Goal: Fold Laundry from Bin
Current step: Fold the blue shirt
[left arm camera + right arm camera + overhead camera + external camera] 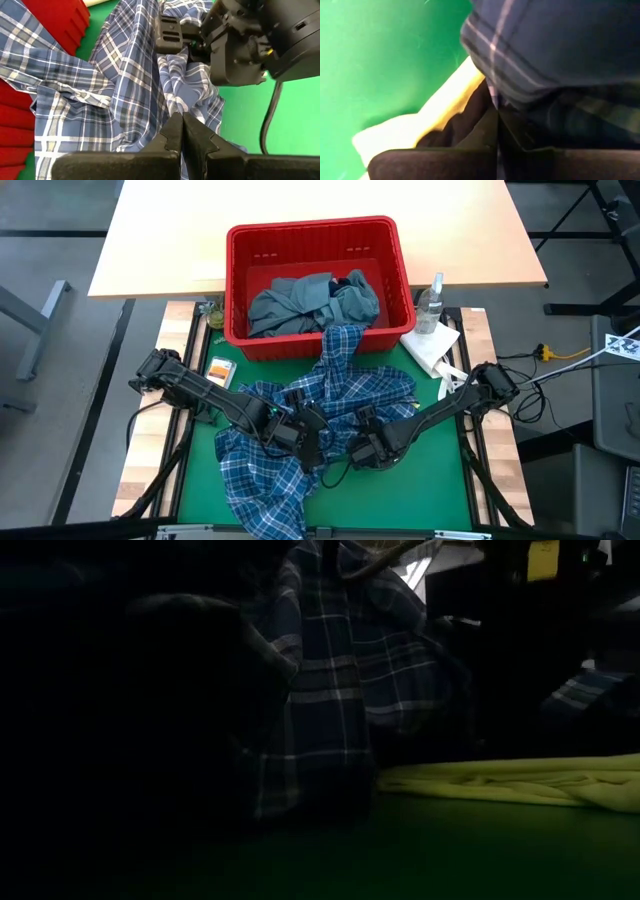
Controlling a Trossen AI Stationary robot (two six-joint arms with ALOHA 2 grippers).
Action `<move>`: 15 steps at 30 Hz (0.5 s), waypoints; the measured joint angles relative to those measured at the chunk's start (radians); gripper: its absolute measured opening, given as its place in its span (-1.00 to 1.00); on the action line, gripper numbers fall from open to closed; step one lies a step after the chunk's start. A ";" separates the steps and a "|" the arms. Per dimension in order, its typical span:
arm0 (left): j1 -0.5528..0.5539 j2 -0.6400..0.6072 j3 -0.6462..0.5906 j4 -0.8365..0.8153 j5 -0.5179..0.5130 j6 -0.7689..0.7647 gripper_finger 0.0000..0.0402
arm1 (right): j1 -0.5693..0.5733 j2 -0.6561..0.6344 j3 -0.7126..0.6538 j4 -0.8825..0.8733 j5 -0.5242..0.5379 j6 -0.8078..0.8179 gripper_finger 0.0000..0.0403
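A spray bottle (431, 302) and white paper towel (432, 347) flank the red bin (238, 270) holding grey-blue laundry (300, 302), while the plaid shirt (345, 365) trails from it across the counter's green mat (430, 480), pinched by both the left gripper (318, 442) and right gripper (352, 452), jaws pressed together.

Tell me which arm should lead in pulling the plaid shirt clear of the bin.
Probably the right. Its gripper is shut on the plaid shirt on the mat, below the sleeve draped over the bin rim. The left gripper is also shut on the shirt.
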 joint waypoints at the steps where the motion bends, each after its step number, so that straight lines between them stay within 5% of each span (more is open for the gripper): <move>1: 0.000 0.000 0.000 0.000 0.000 0.000 -1.00 | 0.001 0.000 0.014 -0.020 -0.007 0.000 -0.99; 15: 0.000 0.000 0.000 0.000 0.001 -0.001 -1.00 | 0.137 0.000 0.199 -0.318 -0.033 0.076 -1.00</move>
